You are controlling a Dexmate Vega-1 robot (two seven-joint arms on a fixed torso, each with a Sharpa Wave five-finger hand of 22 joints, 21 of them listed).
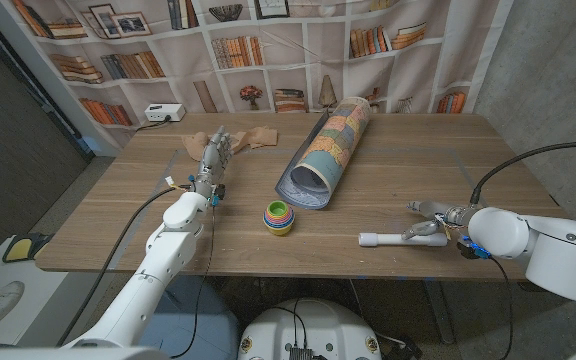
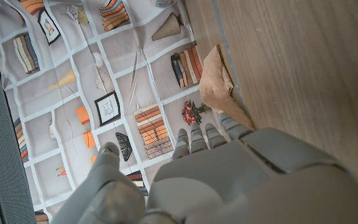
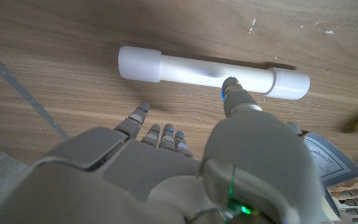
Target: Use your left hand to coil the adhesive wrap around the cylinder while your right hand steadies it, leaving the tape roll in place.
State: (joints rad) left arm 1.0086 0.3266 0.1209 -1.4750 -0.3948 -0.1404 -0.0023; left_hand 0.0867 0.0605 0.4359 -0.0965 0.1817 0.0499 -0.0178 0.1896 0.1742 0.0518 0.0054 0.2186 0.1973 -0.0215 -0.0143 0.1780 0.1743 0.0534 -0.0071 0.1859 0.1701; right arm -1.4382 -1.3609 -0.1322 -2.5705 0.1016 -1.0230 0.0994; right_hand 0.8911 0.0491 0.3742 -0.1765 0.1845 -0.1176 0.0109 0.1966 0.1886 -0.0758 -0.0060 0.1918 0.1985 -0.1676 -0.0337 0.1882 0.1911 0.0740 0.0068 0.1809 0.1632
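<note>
A white cylinder [image 1: 383, 238] [image 3: 210, 71] lies on its side near the table's front edge. My right hand [image 1: 430, 226] [image 3: 185, 168] hovers at its right end, fingers spread, and one fingertip [image 3: 231, 85] touches the tube without gripping it. A stack of bright tape rolls [image 1: 279, 217] stands at the front middle. Crumpled tan wrap [image 1: 253, 137] [image 2: 221, 87] lies at the back left. My left hand [image 1: 211, 162] [image 2: 229, 180] is just in front of the wrap, fingers apart and pointing toward it, holding nothing.
A large rolled printed mat [image 1: 328, 150] lies diagonally across the table's [image 1: 408, 170] middle, behind the tape rolls. A white box [image 1: 164, 113] sits on the back left corner. A bookshelf-print backdrop hangs behind the table. My right arm's cable arches over the right side.
</note>
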